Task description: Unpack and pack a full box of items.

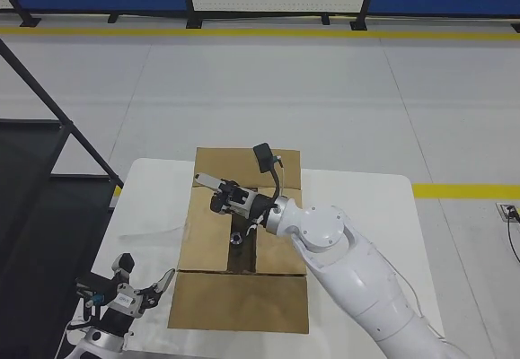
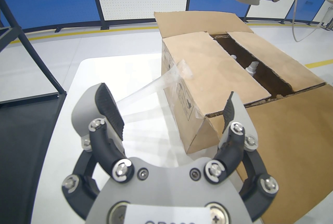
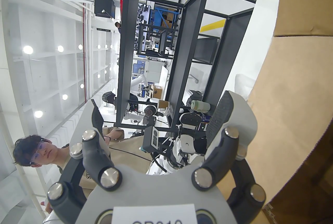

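At the left edge of the table [image 1: 152, 206], the left gripper [image 2: 166, 95] is hanging wide open, with one tape strip [image 2: 156, 87] trailing from the box [image 1: 210, 242] mid-table. I'm counting one box and two bottle tops [image 2: 251, 66] peeking between the flaps [image 2: 216, 71]. The right gripper [image 3: 161, 102] is hovering above, spread too. I'd be hooking a flap edge and folding it outward, not plunging in.

The top view looks steeply down from above the arms onto the white desk [image 1: 367, 193], with the box [image 1: 242, 310] at mid-frame. The left wrist view sits low by the desk's near left corner and faces across it, past the left tool [image 2: 167, 95], to the box close by. The right wrist view hangs close over the box, rolled sideways, and faces out past the right tool [image 3: 161, 100] toward a black rack [image 3: 182, 53]. All three views share the box.
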You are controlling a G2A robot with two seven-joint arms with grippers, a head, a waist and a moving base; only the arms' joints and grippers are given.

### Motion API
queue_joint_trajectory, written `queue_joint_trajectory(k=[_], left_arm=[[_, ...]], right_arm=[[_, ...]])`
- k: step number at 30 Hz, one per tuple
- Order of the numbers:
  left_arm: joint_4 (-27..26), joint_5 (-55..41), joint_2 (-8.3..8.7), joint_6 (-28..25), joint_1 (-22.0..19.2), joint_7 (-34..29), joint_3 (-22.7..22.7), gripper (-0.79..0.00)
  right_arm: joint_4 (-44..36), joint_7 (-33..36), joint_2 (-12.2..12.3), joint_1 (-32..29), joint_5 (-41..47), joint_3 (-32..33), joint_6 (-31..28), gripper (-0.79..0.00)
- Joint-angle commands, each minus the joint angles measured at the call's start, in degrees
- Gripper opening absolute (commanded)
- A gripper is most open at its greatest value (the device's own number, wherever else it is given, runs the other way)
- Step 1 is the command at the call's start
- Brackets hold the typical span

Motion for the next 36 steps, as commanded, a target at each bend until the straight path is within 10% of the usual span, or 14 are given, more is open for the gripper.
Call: queue_joint_trajectory(k=[1,14,36], left_arm=[[-0.62,0.78,-0.07,0.48,0.12,1.25,0.24,0.0],[-1.84,3.68,-0.24,0.5,1.37,3.0,0.76,0.0],[-1.68,8.68,-0.97,5.45,-2.47,-1.14,6.85,0.0]], right_arm=[[-0.07,-1.16,0.01,-0.66,-0.74,0.14,0.09,0.0],[9.28,3.39,-0.26,1.64,-6.29,-1.19,8.77,0.0],[23.21,5.49,-7.04,8.57,9.84,-4.75,-11.41,0.0]])
